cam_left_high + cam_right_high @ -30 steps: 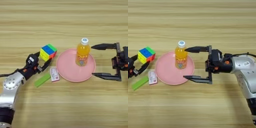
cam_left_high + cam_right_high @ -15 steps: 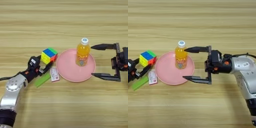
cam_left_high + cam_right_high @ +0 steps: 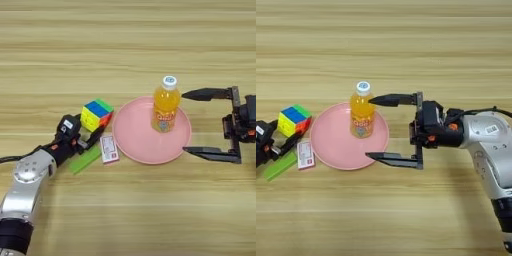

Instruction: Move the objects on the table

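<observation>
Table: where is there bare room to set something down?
Bare table beyond the bottle and plate, and nearer than the plate. Crowded left of it: cube, card, green strip, left gripper. The open right gripper flanks the plate's right.

Orange-juice bottle [image 3: 165, 103] upright on pink plate [image 3: 135, 142] — multicoloured puzzle cube [image 3: 96, 114] just left, on table [image 3: 125, 45].

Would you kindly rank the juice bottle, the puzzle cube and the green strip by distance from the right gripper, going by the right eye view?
From the right gripper, open at the pink plate's right rim:
1. Orange-juice bottle, standing on the plate just left of the upper finger's tip.
2. Puzzle cube, off the plate's left rim.
3. Green strip, farthest left, by the left gripper.
</observation>
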